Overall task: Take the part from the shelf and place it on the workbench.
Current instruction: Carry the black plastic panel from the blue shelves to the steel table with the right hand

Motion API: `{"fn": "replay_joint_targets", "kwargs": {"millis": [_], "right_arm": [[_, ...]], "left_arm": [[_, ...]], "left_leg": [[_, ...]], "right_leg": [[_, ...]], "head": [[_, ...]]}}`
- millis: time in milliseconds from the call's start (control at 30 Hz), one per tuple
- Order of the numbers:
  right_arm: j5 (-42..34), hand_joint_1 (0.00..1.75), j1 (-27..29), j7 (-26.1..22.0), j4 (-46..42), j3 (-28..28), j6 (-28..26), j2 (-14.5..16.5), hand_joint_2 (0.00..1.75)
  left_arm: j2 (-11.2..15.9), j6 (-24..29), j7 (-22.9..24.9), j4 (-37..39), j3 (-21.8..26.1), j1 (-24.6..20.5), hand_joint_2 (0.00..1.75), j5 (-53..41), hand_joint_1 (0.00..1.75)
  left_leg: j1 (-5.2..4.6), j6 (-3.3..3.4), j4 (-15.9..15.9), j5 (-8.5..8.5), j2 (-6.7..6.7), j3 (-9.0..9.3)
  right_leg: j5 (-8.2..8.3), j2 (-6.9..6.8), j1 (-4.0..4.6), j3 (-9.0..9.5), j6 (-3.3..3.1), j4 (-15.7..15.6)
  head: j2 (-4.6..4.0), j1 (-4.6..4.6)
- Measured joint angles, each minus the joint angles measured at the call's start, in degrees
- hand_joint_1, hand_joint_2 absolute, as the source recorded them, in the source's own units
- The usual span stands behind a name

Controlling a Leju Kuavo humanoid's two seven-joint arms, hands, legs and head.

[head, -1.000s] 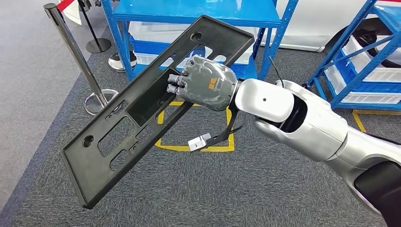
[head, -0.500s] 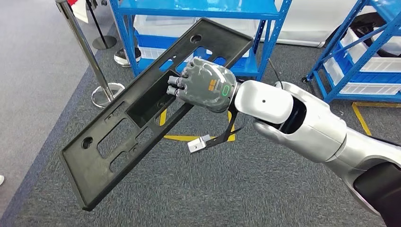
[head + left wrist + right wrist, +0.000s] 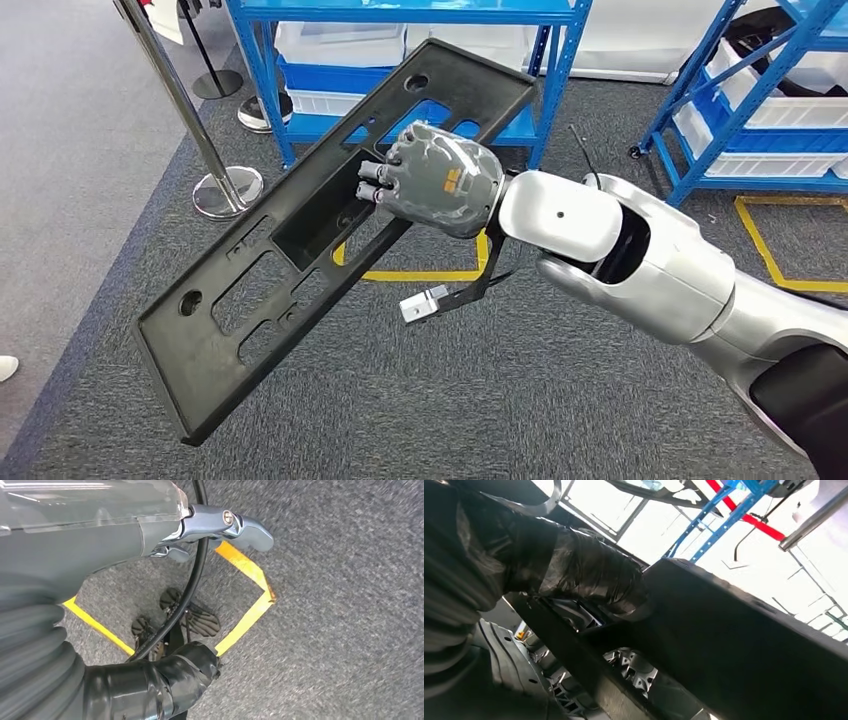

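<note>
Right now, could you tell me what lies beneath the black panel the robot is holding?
Beneath the black panel, gripped by the right hand, grey carpet and a yellow floor marking show through its cutouts. Whatever lies under its solid parts is covered.

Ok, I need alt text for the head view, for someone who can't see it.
The right hand holds a long black part tilted above grey carpet, gripping it near the middle. Blue shelves with white bins stand behind, and a metal post is to the left.
</note>
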Motion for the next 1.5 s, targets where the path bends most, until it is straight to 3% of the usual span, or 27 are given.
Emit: {"fn": "replay_joint_targets", "kwargs": {"millis": [33, 100, 167, 200, 233, 267, 333, 400, 500, 533, 600, 667, 733, 767, 833, 900, 1000, 1033, 1167, 1200, 1367, 1500], "right_arm": [[0.07, 1.75, -0.16, 0.10, -0.01, 0.00, 0.11, 0.01, 1.75], [0.22, 1.75, -0.51, 0.22, -0.01, 0.00, 0.45, 0.02, 1.75], [0.34, 1.75, -0.61, 0.26, -0.01, 0.02, 0.78, 0.02, 1.75], [0.38, 1.75, -0.58, 0.26, -0.01, 0.03, 0.87, 0.02, 1.75], [0.41, 1.75, -0.57, 0.26, -0.01, 0.04, 0.93, 0.02, 1.75], [0.43, 1.75, -0.58, 0.26, -0.01, 0.04, 0.96, 0.02, 1.75], [0.43, 1.75, -0.61, 0.26, -0.02, 0.03, 0.96, 0.01, 1.75], [0.44, 1.75, -0.63, 0.25, -0.03, 0.02, 0.97, 0.00, 1.75], [0.45, 1.75, -0.68, 0.25, -0.04, -0.01, 0.97, -0.01, 1.75], [0.45, 1.75, -0.72, 0.25, -0.04, -0.03, 0.98, -0.03, 1.75], [0.45, 1.75, -0.76, 0.25, -0.04, -0.12, 0.99, -0.17, 1.75], [0.45, 1.75, -0.64, 0.25, -0.05, -0.19, 0.99, -0.31, 1.75], [0.45, 1.75, -0.40, 0.24, -0.04, -0.20, 1.01, -0.35, 1.75], [0.45, 1.75, -0.36, 0.24, -0.04, -0.20, 1.01, -0.36, 1.75], [0.45, 1.75, -0.43, 0.24, -0.03, -0.20, 1.02, -0.39, 1.75], [0.46, 1.75, -0.55, 0.26, -0.09, -0.22, 1.04, -0.43, 1.75], [0.52, 1.75, -0.69, 0.31, -0.23, -0.26, 1.28, -0.48, 1.75], [0.56, 1.75, -0.74, 0.33, -0.26, -0.30, 1.38, -0.50, 1.75], [0.62, 1.75, -1.01, 0.39, -0.41, -0.39, 1.65, -0.53, 1.75], [0.62, 1.75, -1.01, 0.39, -0.43, -0.39, 1.68, -0.53, 1.75], [0.62, 1.75, -1.01, 0.40, -0.49, -0.39, 1.73, -0.54, 1.75], [0.84, 1.75, -1.01, 0.97, -0.49, -0.39, 1.85, -0.54, 1.75]], "left_arm": [[-0.02, 0.34, 0.10, 0.00, 0.00, 0.00, 1.75, 0.04, 0.00], [-0.02, 0.80, 0.29, 0.00, 0.00, 0.03, 1.75, 0.08, 0.00], [-0.01, 0.91, 0.37, 0.00, 0.00, 0.02, 1.75, 0.09, 0.00], [-0.01, 0.92, 0.39, 0.00, 0.00, 0.01, 1.75, 0.09, 0.00], [-0.01, 0.92, 0.40, 0.00, 0.00, 0.00, 1.75, 0.09, 0.00], [-0.01, 0.92, 0.41, 0.00, 0.00, 0.00, 1.75, 0.09, 0.00], [0.10, 0.92, 0.42, -0.01, 0.00, -0.02, 1.75, 0.09, 0.00], [0.26, 0.92, 0.40, -0.01, 0.00, -0.03, 1.75, 0.09, 0.00], [0.34, 0.93, 0.40, -0.01, 0.00, -0.07, 1.75, 0.09, 0.00], [0.34, 0.92, 0.40, -0.01, 0.00, -0.10, 1.75, 0.08, 0.00], [0.31, 0.91, 0.41, 0.00, 0.00, -0.10, 1.75, 0.06, 0.00], [0.31, 0.90, 0.41, 0.00, 0.00, -0.11, 1.75, 0.04, 0.00], [0.31, 0.91, 0.40, 0.00, 0.00, -0.10, 1.75, 0.03, 0.00], [0.31, 0.91, 0.40, 0.00, 0.00, -0.08, 1.75, 0.02, 0.00], [0.34, 0.91, 0.40, -0.01, 0.00, -0.01, 1.75, 0.03, 0.00], [0.39, 0.94, 0.44, -0.03, 0.00, -0.03, 1.75, 0.02, 0.00], [0.36, 1.09, 0.56, -0.04, 0.00, -0.13, 1.75, 0.00, 0.00], [0.34, 1.15, 0.58, -0.04, 0.00, -0.13, 1.75, 0.00, 0.00], [0.33, 1.30, 0.58, -0.04, 0.00, -0.12, 1.75, 0.00, 0.00], [0.33, 1.32, 0.58, -0.04, 0.00, -0.15, 1.75, 0.00, 0.00], [0.32, 1.34, 0.56, -0.04, 0.00, -0.13, 1.75, -0.01, 0.00], [0.31, 1.34, 0.52, -0.04, 0.00, -0.13, 1.75, -0.02, 0.00]], "left_leg": [[0.09, -0.18, 0.84, -0.84, -0.03, -0.48], [0.12, -0.17, 5.86, -4.87, -0.08, -2.51], [-0.07, -0.15, 13.12, -9.02, -0.13, -4.93], [-0.18, -0.11, 15.29, -9.77, -0.15, -5.35], [-0.29, -0.01, 15.39, -9.44, -0.18, -4.74], [-0.41, 0.20, 13.27, -8.27, -0.18, -3.00], [-0.77, 0.96, 5.75, -5.99, -0.23, 2.07], [-1.15, 1.63, 1.15, -5.17, -0.26, 4.76], [-1.10, 2.38, -0.17, -4.63, -0.15, 4.80], [-0.95, 2.76, -0.55, -4.22, -0.06, 4.78], [-0.69, 3.30, -1.19, -3.43, 0.20, 4.58], [-0.69, 3.39, -1.26, -2.98, 0.30, 4.03], [-0.62, 3.20, -1.16, -2.71, 0.30, 3.58], [-0.55, 3.08, -1.08, -2.63, 0.28, 3.46], [-0.33, 2.67, -0.83, -2.61, 0.23, 3.34], [-0.32, 1.85, -0.51, -2.53, 0.16, 3.04], [-0.22, 0.64, -0.74, -2.17, 0.08, 2.74], [-0.12, 0.64, -0.91, -2.26, 0.08, 2.83], [-0.01, 4.19, -1.64, -1.58, 0.12, 2.93], [0.03, 4.13, -1.70, -1.56, 0.12, 2.95], [0.16, 3.10, -1.86, -1.03, 0.12, 2.86], [0.33, 1.12, -2.01, -0.87, 0.12, 2.77]], "right_leg": [[0.52, -0.07, 0.06, -0.18, -0.61, -0.34], [1.52, -0.20, 0.25, -0.76, -1.70, -0.84], [2.16, -0.18, 0.72, -1.69, -2.26, -0.73], [2.41, -0.16, 0.94, -2.17, -2.35, -0.59], [2.63, -0.11, 1.14, -2.65, -2.38, -0.36], [2.77, -0.05, 1.30, -3.09, -2.38, -0.06], [2.91, 0.01, 1.52, -3.87, -2.31, 0.68], [3.05, -0.03, 1.64, -4.34, -2.03, 1.22], [3.47, -0.02, 1.65, -4.67, -1.16, 1.33], [2.91, 0.04, 1.60, -5.02, -0.78, 1.93], [-0.25, 0.17, 1.23, -6.99, 0.02, 6.35], [-4.25, 0.20, 0.45, -10.13, 0.85, 13.91], [-5.09, 0.15, -0.43, -11.22, 1.52, 17.39], [-3.96, 0.13, -0.83, -10.09, 1.79, 15.79], [-0.64, 0.08, -1.41, -5.42, 2.24, 7.84], [1.13, 0.15, -1.21, -2.31, 2.09, 1.76], [1.46, 0.31, -0.54, -2.32, 1.02, 0.72], [1.68, 0.33, -0.55, -2.29, 0.78, 0.42], [2.26, 0.51, -0.35, -2.22, 0.31, -0.28], [2.25, 0.51, -0.26, -2.25, 0.10, -0.21], [2.27, 0.49, -0.09, -2.73, -0.36, 0.28], [2.25, 0.46, -0.02, -3.00, -0.48, 0.52]], "head": [[0.00, -0.01], [0.00, -0.03], [0.00, -0.04], [0.00, -0.03], [0.00, -0.03], [0.00, -0.04], [0.00, -0.04], [0.00, -0.02], [0.00, -0.02], [0.00, -0.01], [0.00, 0.01], [0.00, 0.02], [0.00, 0.02], [0.00, 0.03], [0.00, 0.03], [0.00, 0.02], [0.00, 0.00], [0.00, -0.02], [0.00, -0.09], [0.00, -0.08], [0.00, -0.09], [0.00, -0.09]]}}
